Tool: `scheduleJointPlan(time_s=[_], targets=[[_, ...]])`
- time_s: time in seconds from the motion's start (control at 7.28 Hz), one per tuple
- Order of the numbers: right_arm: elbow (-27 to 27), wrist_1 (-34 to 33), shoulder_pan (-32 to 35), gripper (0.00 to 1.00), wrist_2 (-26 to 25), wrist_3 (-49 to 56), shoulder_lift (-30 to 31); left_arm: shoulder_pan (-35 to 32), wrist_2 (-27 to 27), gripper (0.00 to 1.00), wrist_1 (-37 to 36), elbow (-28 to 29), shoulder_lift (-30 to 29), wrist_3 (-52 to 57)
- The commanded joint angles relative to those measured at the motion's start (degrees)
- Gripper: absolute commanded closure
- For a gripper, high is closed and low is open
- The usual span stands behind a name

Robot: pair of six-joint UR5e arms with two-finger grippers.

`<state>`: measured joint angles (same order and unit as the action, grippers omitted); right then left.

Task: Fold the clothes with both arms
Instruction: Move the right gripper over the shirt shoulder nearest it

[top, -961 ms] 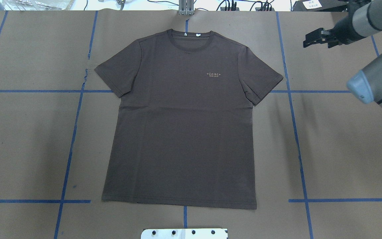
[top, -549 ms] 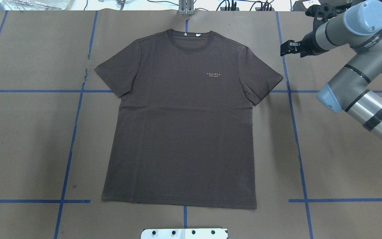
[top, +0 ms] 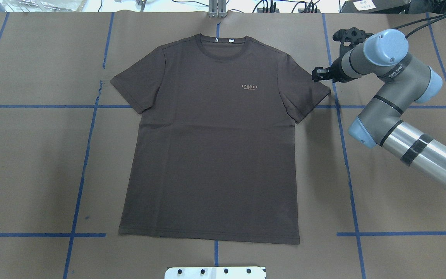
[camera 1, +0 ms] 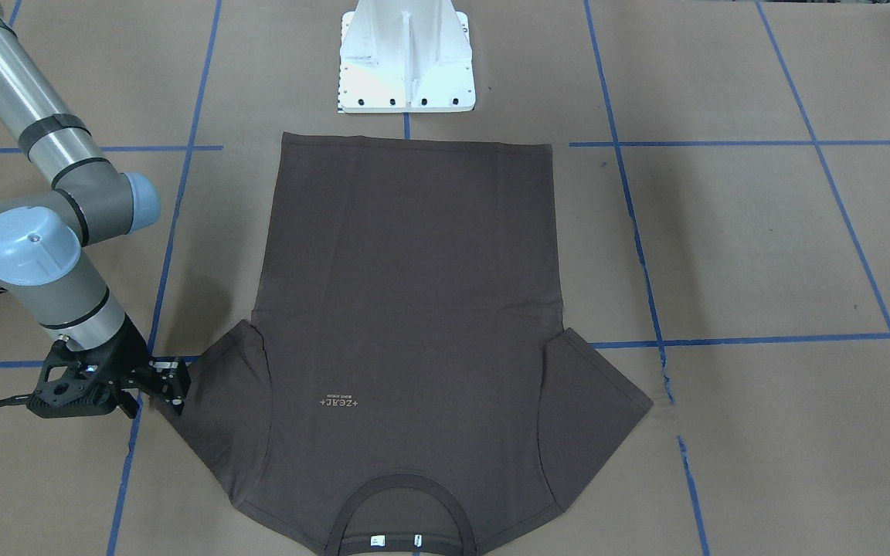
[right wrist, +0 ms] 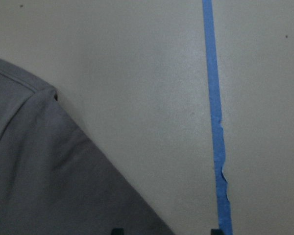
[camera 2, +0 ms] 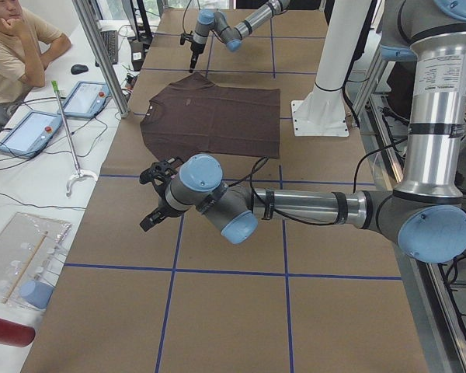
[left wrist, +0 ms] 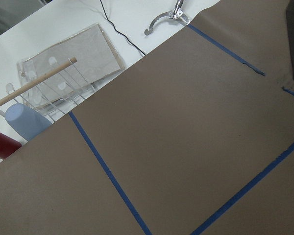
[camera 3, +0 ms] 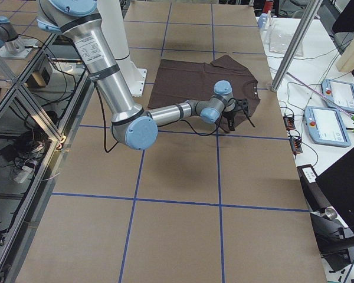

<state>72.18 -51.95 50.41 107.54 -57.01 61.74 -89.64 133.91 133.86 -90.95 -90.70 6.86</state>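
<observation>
The dark brown-grey T-shirt (top: 211,147) lies flat and face up on the brown paper, with its collar (top: 223,48) at the far edge and its hem toward the robot. My right gripper (top: 318,74) hovers at the outer far corner of the shirt's right sleeve (top: 304,91). It also shows in the front-facing view (camera 1: 171,384). The right wrist view shows the sleeve edge (right wrist: 49,186) and two fingertips set apart, so the gripper is open and empty. My left gripper (camera 2: 149,221) shows only in the exterior left view, over bare paper well away from the shirt. I cannot tell whether it is open or shut.
The white pedestal base (camera 1: 406,62) stands just behind the hem. Blue tape lines (top: 345,155) grid the paper. An operator (camera 2: 15,47), tablets (camera 2: 31,128) and a clear plastic rack (left wrist: 63,73) are beyond the table's far edge, the rack on my left side and the others toward my right.
The right arm has swung in from the far right corner. Its gripper has moved left and nearer, to the edge of the right sleeve. The shirt has not moved.
</observation>
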Motion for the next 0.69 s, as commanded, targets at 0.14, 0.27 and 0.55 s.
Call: scheduleJointPlan(time_s=[0.14,0.27,0.55], targets=[[-0.29,0.01,-1.1,0.34,-0.84,-0.03,0.23,-0.01,0.04,0.0,0.0,0.16,-0.01,0.0],[-0.37,0.01,-1.19,0.36,-0.84,-0.03,0.23,-0.01,0.04,0.0,0.0,0.16,-0.01,0.0],[-0.55,0.01,-1.45,0.41,-0.84,0.06,0.31,-0.01,0.04,0.0,0.0,0.16,-0.01,0.0]])
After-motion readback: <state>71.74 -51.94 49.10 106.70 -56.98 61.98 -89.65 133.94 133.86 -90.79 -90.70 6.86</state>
